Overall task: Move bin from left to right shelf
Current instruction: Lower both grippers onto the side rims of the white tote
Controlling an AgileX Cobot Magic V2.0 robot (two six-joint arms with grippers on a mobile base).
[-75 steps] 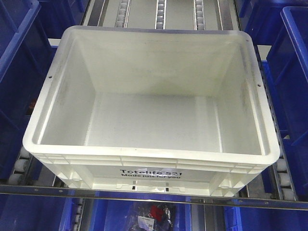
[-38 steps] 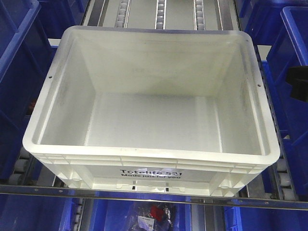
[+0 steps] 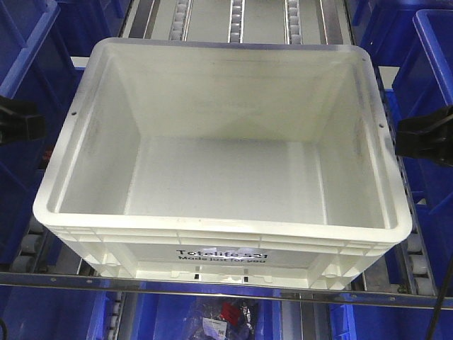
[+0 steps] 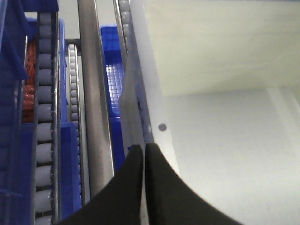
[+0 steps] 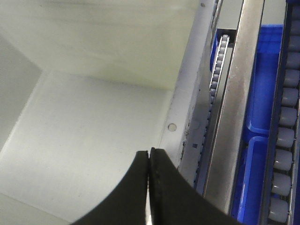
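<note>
The white bin (image 3: pixel 226 177) fills mid-frame on the roller counter (image 3: pixel 236 18). Left gripper (image 4: pixel 144 150) and right gripper (image 5: pixel 149 153) hover at its side rims, both closed, empty.

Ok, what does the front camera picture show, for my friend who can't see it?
A big, empty white bin with black lettering sits on a roller shelf, seen from above. Blue bins show on both sides and below. The black left gripper and right gripper hang just outside its side rims.
</note>
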